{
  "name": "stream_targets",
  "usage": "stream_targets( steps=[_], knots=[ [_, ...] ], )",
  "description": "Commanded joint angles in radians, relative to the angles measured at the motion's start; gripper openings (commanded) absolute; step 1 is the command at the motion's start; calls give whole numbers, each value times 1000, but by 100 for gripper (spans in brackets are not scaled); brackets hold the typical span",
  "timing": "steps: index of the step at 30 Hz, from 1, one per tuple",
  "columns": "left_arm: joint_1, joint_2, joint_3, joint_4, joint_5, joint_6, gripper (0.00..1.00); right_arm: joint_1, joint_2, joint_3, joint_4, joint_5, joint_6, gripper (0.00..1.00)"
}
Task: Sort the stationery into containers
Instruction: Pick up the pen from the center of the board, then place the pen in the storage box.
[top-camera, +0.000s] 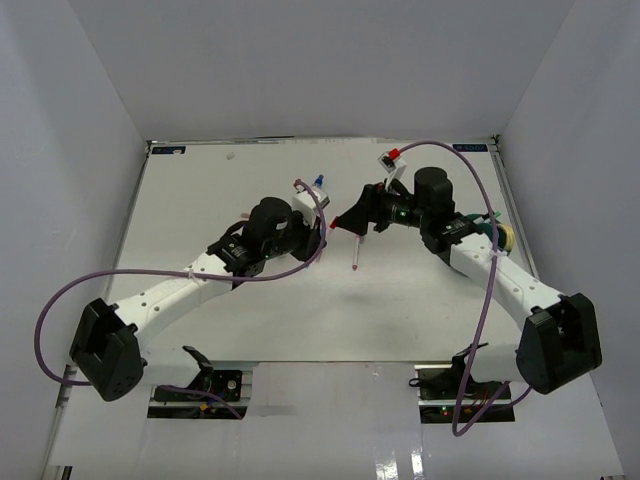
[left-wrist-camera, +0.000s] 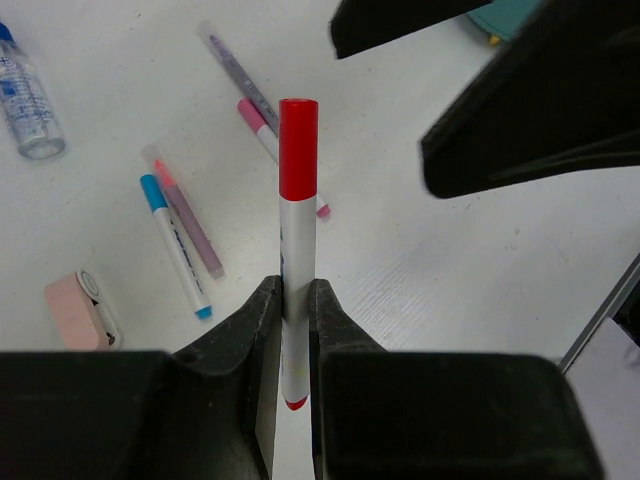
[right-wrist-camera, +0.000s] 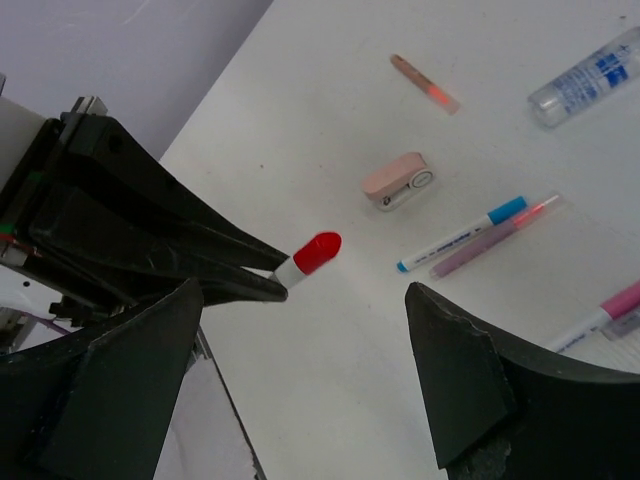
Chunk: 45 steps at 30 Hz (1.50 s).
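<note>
My left gripper (top-camera: 318, 228) (left-wrist-camera: 292, 295) is shut on a red-capped white pen (left-wrist-camera: 297, 200), held above the table with the cap pointing away. My right gripper (top-camera: 352, 222) (right-wrist-camera: 305, 340) is open, its jaws wide apart just short of the pen's red cap (right-wrist-camera: 318, 252) without touching it. On the table lie a blue-capped pen (left-wrist-camera: 175, 245), a purple pen (left-wrist-camera: 188, 215), a pink-capped pen (left-wrist-camera: 270, 135), a grey pen (left-wrist-camera: 240, 75), a pinkish eraser (left-wrist-camera: 78, 308) and a clear blue-capped bottle (left-wrist-camera: 25, 95). The teal bowl (top-camera: 487, 232) is mostly hidden behind the right arm.
A yellowish tape ring (top-camera: 508, 238) sits by the bowl at the right edge. A small red-and-white item (top-camera: 393, 155) is part of the right arm. A pink pen (top-camera: 357, 255) lies just below the two grippers. White walls close in the table's sides.
</note>
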<state>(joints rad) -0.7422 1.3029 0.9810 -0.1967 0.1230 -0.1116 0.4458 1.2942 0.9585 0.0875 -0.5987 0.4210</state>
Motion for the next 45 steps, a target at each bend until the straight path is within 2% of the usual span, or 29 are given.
stream_targets(
  steps=[1, 6, 12, 18, 19, 22, 24, 25, 27, 28, 29, 30, 32, 36, 37, 40, 45],
  knots=[
    [-6, -73, -34, 77, 70, 47, 14, 56, 45, 68, 93, -1, 62, 88],
    [-6, -108, -61, 114, 86, 47, 15, 97, 105, 92, 115, 10, 85, 84],
    [-5, -129, -82, 135, 76, 58, 16, 123, 137, 106, 116, 10, 90, 71],
    [-6, -120, -84, 135, 67, 58, 18, 129, 132, 100, 120, 7, 87, 39],
    [-6, -119, -84, 135, 69, 56, 19, 131, 132, 98, 121, 8, 87, 28],
    [-6, -114, -85, 134, 63, 47, 25, 129, 126, 97, 120, 10, 84, 17],
    [-6, -110, -84, 126, 37, 43, 30, 129, 117, 95, 118, 14, 75, 13],
    [-6, -103, -79, 117, 20, 33, 37, 125, 111, 86, 112, 45, 67, 11],
    [-6, -97, -76, 106, -57, 15, 48, 111, 79, 68, 110, 88, 53, 8],
    [-6, -90, -73, 92, -83, 1, 61, 85, 67, 47, 106, 129, 47, 8],
    [-6, -88, -71, 86, -106, -6, 69, 67, 54, 37, 98, 148, 41, 8],
    [-5, -85, -70, 79, -174, -17, 75, 18, 33, 31, 86, 166, 23, 8],
    [-5, -73, -59, 46, -224, -48, 84, -37, 10, 25, 25, 230, -4, 8],
    [-2, -37, -27, -20, -319, -94, 92, -191, -71, 2, -78, 405, -85, 8],
    [1, -30, -21, -41, -339, -99, 93, -244, -82, 3, -101, 516, -126, 8],
    [12, 4, 1, -82, -358, -115, 94, -353, -110, 3, -172, 666, -162, 9],
    [24, 38, 19, -124, -375, -128, 95, -501, -124, 9, -209, 734, -200, 10]
  ],
)
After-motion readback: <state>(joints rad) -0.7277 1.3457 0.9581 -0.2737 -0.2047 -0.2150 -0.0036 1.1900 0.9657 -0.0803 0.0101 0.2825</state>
